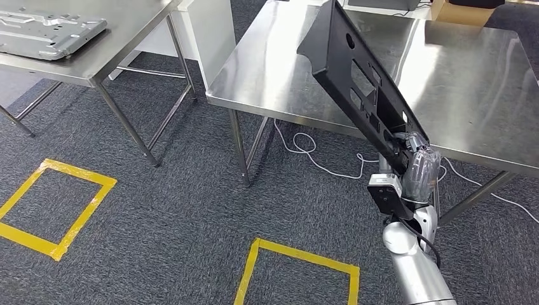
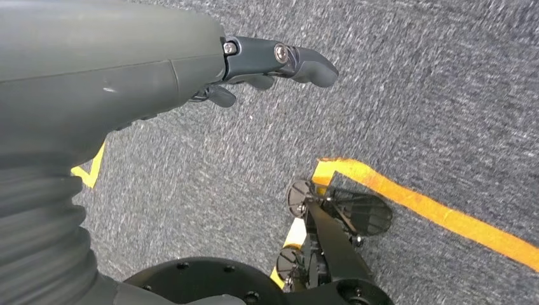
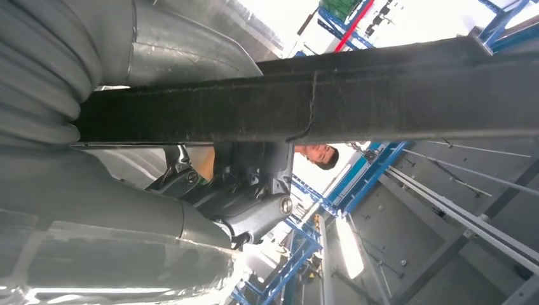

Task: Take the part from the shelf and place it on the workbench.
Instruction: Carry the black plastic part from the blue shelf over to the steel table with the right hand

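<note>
**Black panel held over the workbench edge**

The right hand (image 1: 419, 166) grips the lower end of the long black panel (image 1: 356, 76), a flat part with cut-out holes. The panel is tilted and rises above the steel workbench (image 1: 470, 82); I cannot tell if it touches the top. The left hand (image 2: 254, 63) hangs over the grey carpet (image 2: 413, 95), holding nothing, fingers loosely apart. A silver metal plate (image 1: 44, 32) lies on the second table (image 1: 121, 38).

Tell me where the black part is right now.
In the head view the black part is on the right, gripped at its lower end by the right hand and slanting up over the near edge of the steel workbench.
</note>
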Robot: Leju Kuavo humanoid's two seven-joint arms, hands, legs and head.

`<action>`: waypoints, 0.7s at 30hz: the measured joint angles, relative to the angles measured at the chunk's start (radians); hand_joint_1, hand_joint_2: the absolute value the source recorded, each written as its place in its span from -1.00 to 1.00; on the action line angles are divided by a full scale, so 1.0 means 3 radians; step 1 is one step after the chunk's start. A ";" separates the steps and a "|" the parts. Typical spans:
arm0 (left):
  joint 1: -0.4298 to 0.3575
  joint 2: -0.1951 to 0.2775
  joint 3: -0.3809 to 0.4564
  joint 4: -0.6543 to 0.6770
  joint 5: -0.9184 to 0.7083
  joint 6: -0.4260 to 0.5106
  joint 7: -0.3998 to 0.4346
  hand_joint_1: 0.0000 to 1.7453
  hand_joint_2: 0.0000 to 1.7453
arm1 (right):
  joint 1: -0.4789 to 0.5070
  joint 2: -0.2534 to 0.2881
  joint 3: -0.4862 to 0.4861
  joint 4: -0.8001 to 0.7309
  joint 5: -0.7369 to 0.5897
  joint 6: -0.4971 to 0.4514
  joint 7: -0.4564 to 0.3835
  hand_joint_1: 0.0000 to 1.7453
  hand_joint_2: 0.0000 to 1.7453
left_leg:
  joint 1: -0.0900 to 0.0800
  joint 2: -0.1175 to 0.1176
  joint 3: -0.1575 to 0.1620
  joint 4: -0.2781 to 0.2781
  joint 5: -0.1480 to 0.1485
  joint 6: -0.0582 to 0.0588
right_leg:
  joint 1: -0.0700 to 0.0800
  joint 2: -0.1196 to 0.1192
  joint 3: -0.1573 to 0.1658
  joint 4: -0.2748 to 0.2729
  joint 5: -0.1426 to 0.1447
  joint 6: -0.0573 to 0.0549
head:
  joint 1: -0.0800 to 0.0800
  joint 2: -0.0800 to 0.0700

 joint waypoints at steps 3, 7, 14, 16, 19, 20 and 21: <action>0.0000 -0.0001 0.0002 0.0000 0.0000 0.0000 -0.0003 -1.00 1.00 | -0.0008 0.0005 0.0003 0.0001 -0.0020 0.0017 -0.0010 1.00 1.00 | 0.0025 0.0035 -0.0129 0.0319 -0.0223 -0.0046 | -0.0006 0.0002 0.0005 -0.0003 0.0008 -0.0058 | -0.0011 0.0000; 0.0003 -0.0002 0.0002 0.0000 -0.0001 0.0000 -0.0006 -1.00 1.00 | -0.0007 0.0008 0.0004 0.0003 -0.0035 0.0039 -0.0014 1.00 1.00 | 0.0036 0.0066 -0.0415 0.0962 -0.0494 -0.0066 | 0.0018 0.0036 -0.0008 -0.0002 0.0011 -0.0080 | -0.0016 0.0000; 0.0003 -0.0001 -0.0002 0.0003 -0.0047 -0.0011 -0.0006 -1.00 1.00 | -0.0010 0.0019 0.0001 -0.0015 -0.0016 -0.0005 -0.0018 1.00 1.00 | -0.0019 -0.0082 0.0101 0.0034 -0.0118 0.0064 | 0.0029 0.0195 -0.0021 -0.0020 0.0038 -0.0033 | -0.0018 0.0000; -0.0001 -0.0004 -0.0003 0.0003 -0.0058 -0.0014 -0.0006 -1.00 1.00 | 0.0005 0.0017 -0.0004 -0.0030 -0.0013 -0.0010 -0.0019 1.00 1.00 | -0.0011 -0.0013 0.0129 -0.0029 -0.0085 0.0093 | 0.0039 0.0204 -0.0035 -0.0023 0.0042 0.0003 | -0.0019 0.0000; -0.0002 -0.0008 -0.0003 0.0003 -0.0078 -0.0021 -0.0007 -1.00 1.00 | 0.0022 -0.0003 -0.0014 -0.0059 -0.0011 -0.0014 -0.0018 1.00 1.00 | -0.0007 0.0093 0.0166 -0.0106 -0.0048 0.0132 | 0.0067 0.0071 -0.0241 0.0380 -0.0162 -0.0020 | -0.0002 0.0000; 0.0000 -0.0008 -0.0002 0.0003 -0.0085 -0.0023 -0.0006 -1.00 1.00 | 0.0035 -0.0009 -0.0016 -0.0066 -0.0013 -0.0015 -0.0017 1.00 1.00 | -0.0012 0.0125 0.0165 -0.0108 -0.0051 0.0141 | 0.0071 0.0042 -0.0355 0.0617 -0.0265 -0.0031 | 0.0003 0.0000; 0.0000 -0.0008 -0.0003 0.0003 -0.0093 -0.0025 -0.0006 -1.00 1.00 | 0.0058 -0.0012 -0.0019 -0.0073 -0.0016 -0.0015 -0.0014 1.00 1.00 | -0.0018 0.0156 0.0164 -0.0107 -0.0053 0.0144 | 0.0068 0.0032 -0.0448 0.0810 -0.0331 -0.0028 | 0.0005 0.0000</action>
